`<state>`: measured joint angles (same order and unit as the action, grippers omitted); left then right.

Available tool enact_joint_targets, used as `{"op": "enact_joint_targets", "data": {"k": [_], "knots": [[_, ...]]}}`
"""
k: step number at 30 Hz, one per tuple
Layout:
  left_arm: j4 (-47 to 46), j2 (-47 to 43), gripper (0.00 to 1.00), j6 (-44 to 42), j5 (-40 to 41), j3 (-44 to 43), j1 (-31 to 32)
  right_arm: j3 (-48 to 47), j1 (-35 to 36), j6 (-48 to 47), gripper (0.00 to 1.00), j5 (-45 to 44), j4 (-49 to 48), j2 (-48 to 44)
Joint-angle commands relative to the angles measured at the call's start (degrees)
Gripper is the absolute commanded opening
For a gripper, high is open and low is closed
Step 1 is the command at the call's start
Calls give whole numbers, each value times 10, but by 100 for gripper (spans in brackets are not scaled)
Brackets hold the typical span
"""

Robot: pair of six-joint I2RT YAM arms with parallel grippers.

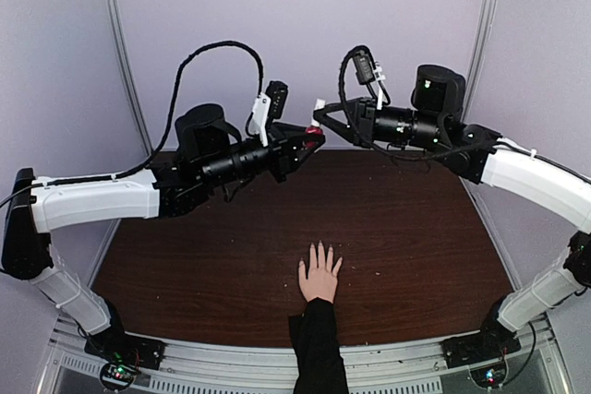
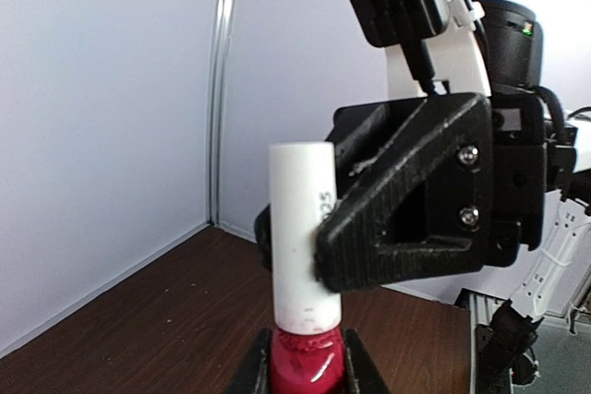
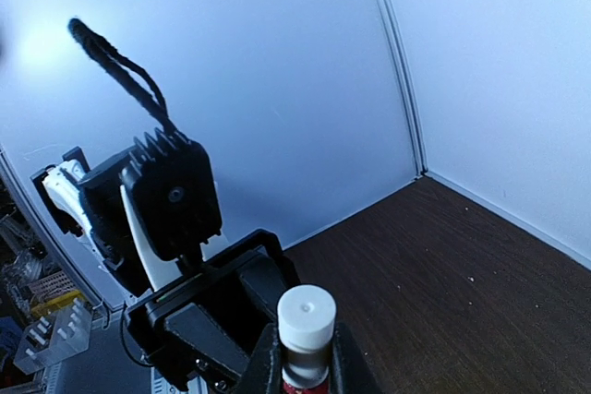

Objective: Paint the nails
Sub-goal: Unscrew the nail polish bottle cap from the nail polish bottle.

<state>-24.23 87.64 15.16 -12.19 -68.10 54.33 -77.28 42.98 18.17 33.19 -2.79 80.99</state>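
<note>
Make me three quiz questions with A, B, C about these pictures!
1. Where is the pale human hand with the black sleeve? A on the dark brown wooden table B on the wall C inside a claw
2. What colour is the small shiny bottle? A blue B red C green
3. What is the right claw doing? A hanging open B shut on the tall white cap C touching the hand
Answers: 1 A, it lies flat near the table's front edge. 2 B, red shows inside the left claw. 3 B, its black fingers pinch the cap.
</note>
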Motion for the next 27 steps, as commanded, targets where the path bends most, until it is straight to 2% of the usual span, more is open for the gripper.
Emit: {"op": "enact_joint_targets", "data": {"k": [1, 7, 12, 18, 27], "knots": [[-99, -11, 0, 25, -181, 19, 7, 19, -4, -7, 0, 72, -65, -21], [-156, -7, 0, 58, -302, 19, 6, 33, -5, -8, 0, 153, -100, -32], [-174, -2, 0, 83, -367, 12, 6, 44, -4, 7, 0, 217, -146, -36], [-188, 4, 0, 100, -402, 8, 6, 49, -4, 20, 0, 263, -182, -35], [-185, 11, 0, 110, -400, 9, -4, 44, -6, 21, 0, 270, -184, -32]]}}
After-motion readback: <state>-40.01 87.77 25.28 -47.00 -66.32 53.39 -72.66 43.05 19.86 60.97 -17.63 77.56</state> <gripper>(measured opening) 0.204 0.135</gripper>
